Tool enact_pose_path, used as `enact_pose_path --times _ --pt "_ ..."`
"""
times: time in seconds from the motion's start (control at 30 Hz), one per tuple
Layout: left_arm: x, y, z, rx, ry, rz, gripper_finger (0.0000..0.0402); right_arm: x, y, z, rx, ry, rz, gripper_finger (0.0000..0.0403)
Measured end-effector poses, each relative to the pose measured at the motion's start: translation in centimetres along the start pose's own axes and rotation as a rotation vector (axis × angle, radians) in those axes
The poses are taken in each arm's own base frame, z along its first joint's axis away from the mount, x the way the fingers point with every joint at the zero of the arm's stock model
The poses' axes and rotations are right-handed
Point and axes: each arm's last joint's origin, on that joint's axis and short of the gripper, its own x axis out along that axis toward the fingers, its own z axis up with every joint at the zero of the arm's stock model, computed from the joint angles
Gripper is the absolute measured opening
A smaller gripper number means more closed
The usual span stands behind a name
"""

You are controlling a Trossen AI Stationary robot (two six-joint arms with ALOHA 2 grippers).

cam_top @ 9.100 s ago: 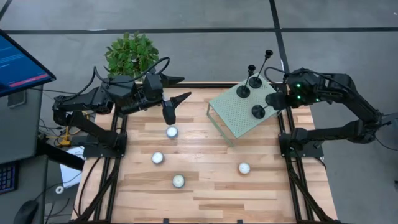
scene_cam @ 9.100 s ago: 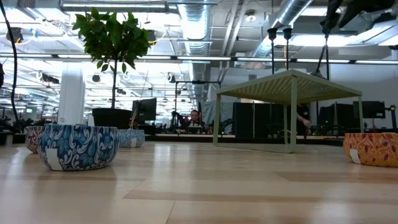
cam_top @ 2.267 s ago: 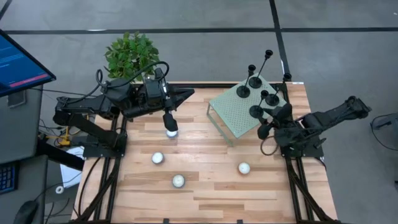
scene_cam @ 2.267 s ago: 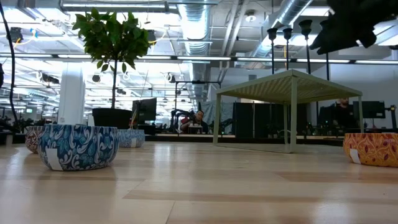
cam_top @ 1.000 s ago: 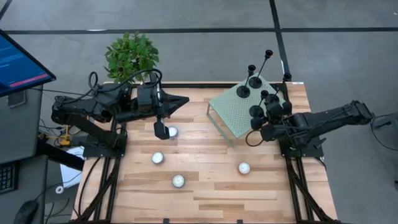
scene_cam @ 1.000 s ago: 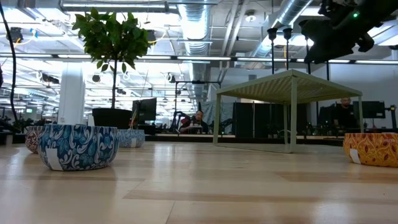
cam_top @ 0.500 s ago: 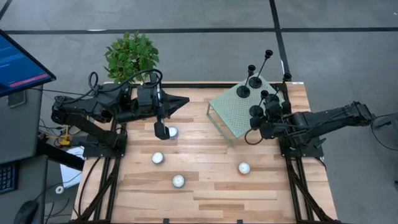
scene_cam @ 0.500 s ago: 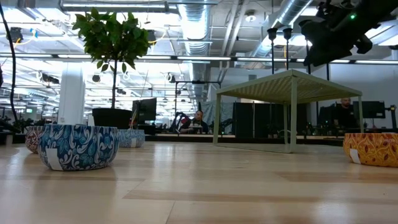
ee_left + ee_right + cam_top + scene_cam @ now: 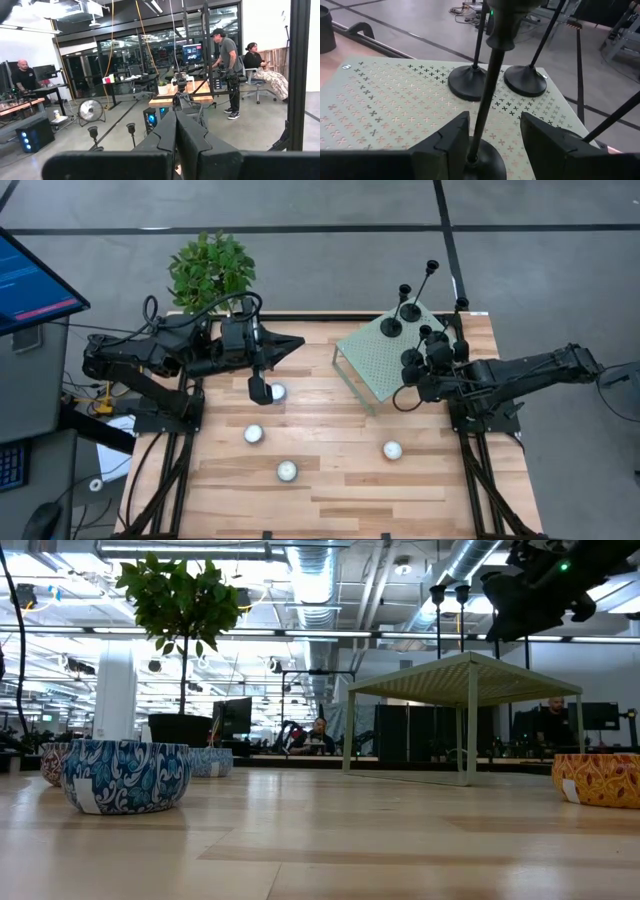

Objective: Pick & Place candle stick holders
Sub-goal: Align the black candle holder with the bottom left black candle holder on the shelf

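Several matte-black candle stick holders stand by their disc bases on a pale green perforated stand at the table's far right. My right gripper is open at the stand's near right corner. Its fingers stand on either side of the thin stem of the nearest holder, just above that holder's base. Two more bases show beyond it. My left gripper is shut with nothing in it and hovers over the table's far left part, pointing right. My right gripper straddles the nearest holder's stem low down, just above the disc base, coming in nearly level from the table's right. The stem runs close by one finger; I cannot tell whether it touches. The holder stands upright on the stand.
Several white round candles lie on the wooden table in front of the arms, one just below the left arm. A potted plant stands at the far left edge. People are in the room behind.
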Motion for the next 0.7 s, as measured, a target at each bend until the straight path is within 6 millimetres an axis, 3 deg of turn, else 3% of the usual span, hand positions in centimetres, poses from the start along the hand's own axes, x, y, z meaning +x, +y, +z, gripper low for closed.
enact_pose_path --times 0.13,0.47,0.7 --pt "0.0 0.0 -0.02 0.001 0.002 0.0 0.0007 0.28 -0.09 0.12 0.014 0.001 -0.018 0.0144" --pt "0.0 -0.01 -0.04 0.002 0.004 -0.001 0.0009 0.87 -0.37 0.27 0.029 0.023 -0.048 0.0018" --pt "0.0 -0.02 -0.08 0.003 0.007 -0.002 0.001 0.78 -0.25 0.34 0.01 0.022 -0.034 0.0008"
